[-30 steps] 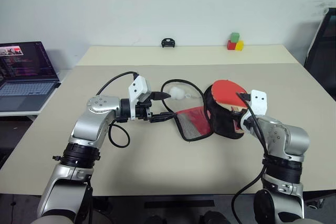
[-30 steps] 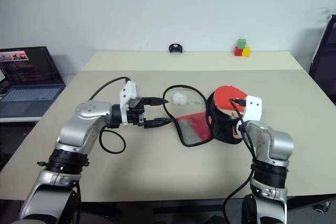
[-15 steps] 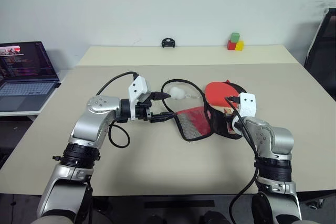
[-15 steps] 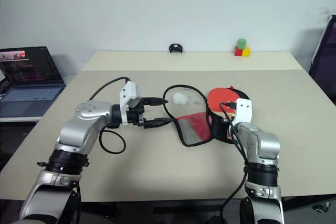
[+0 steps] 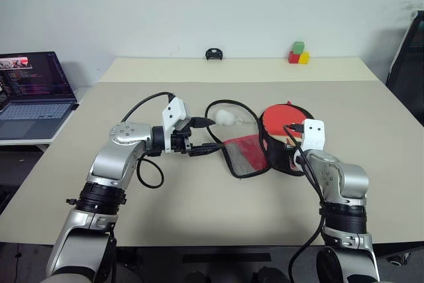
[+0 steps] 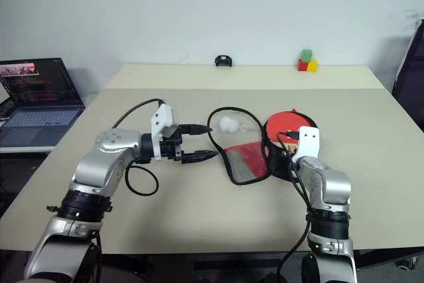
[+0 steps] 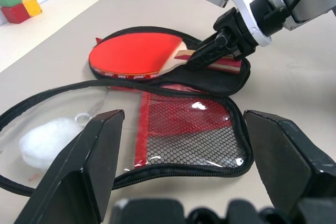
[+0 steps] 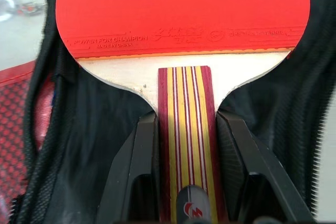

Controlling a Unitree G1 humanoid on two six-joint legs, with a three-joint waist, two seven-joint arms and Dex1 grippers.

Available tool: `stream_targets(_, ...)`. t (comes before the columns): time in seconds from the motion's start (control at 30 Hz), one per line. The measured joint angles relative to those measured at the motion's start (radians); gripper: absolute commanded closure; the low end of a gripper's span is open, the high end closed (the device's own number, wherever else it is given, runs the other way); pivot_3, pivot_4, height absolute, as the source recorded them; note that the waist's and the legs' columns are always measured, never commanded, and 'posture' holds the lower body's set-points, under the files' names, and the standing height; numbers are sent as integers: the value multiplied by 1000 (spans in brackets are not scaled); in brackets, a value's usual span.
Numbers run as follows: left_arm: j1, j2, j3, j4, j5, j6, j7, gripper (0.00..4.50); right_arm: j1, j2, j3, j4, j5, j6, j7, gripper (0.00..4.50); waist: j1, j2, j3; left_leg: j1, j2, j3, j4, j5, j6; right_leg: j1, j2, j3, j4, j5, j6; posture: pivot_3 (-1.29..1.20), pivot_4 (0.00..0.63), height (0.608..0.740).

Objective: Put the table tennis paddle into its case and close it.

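Paddle laid in the open case; zipper not yet closed

Right gripper clamps the table tennis paddle by its handle, right of centre, over the black half of its case; left gripper gapes empty; closing remains.

Matt red rubber paddle face, striped wooden handle, case of black fabric, mesh, glossy clear plastic, smooth matt desk
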Motion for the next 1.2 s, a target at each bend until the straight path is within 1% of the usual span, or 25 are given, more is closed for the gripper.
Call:
stream_targets(0.47, 0, -2, 0, 0, -1, 0, 0, 508, 17, 38, 9, -7, -32, -39, -36, 3385, -1, 0, 0, 0, 0, 0, 0, 0, 0, 0, 0, 0, 0, 0, 0, 0, 150, 740)
stream_targets(0.53, 0, -2, 0, 0, -1, 0, 0, 508, 17, 45, 9, -5, -32, -44, -37, 2658, -1, 0, 0, 0, 0, 0, 0, 0, 0, 0, 0, 0, 0, 0, 0, 0, 150, 740)
stream_targets(0.57, 0, -2, 0, 0, -1, 0, 0, 508, 17, 51, 9, -5, -32, -48, -39, 2429, -2, 0, 0, 0, 0, 0, 0, 0, 0, 0, 0, 0, 0, 0, 0, 0, 150, 740)
stream_targets(0.63, 0, -2, 0, 0, -1, 0, 1, 508, 16, 60, 9, -6, -31, -52, -43, 1809, -2, 0, 0, 0, 0, 0, 0, 0, 0, 0, 0, 0, 0, 0, 0, 0, 150, 740)
stream_targets(0.67, 1, -2, 0, 0, -1, 0, 1, 508, 15, 68, 9, -7, -31, -51, -44, 1371, -2, 0, 0, 0, 0, 0, 0, 0, 0, 0, 0, 0, 0, 0, 0, 0, 150, 740)
stream_targets(0.77, 3, -2, 0, -1, -1, 0, 1, 508, 7, 97, 9, -23, -26, -40, -45, 349, -3, 0, 0, 0, 0, 0, 0, 0, 0, 0, 0, 0, 1, 0, 0, 0, 150, 740)
stream_targets(0.93, 4, -2, 0, -3, -1, 0, 3, 508, 1, 125, 0, -79, 2, 14, -39, 349, -4, 0, 0, 0, 0, 0, 0, 0, 0, 0, 0, 0, 1, 0, 0, 0, 150, 740)
stream_targets(1.2, 12, -2, 0, -3, -1, 0, 9, 508, 2, 102, -48, -169, 48, 113, -5, 349, -9, 0, 0, 1, 0, 0, 0, 0, 0, 0, 0, 0, 1, 0, 0, 0, 150, 740)
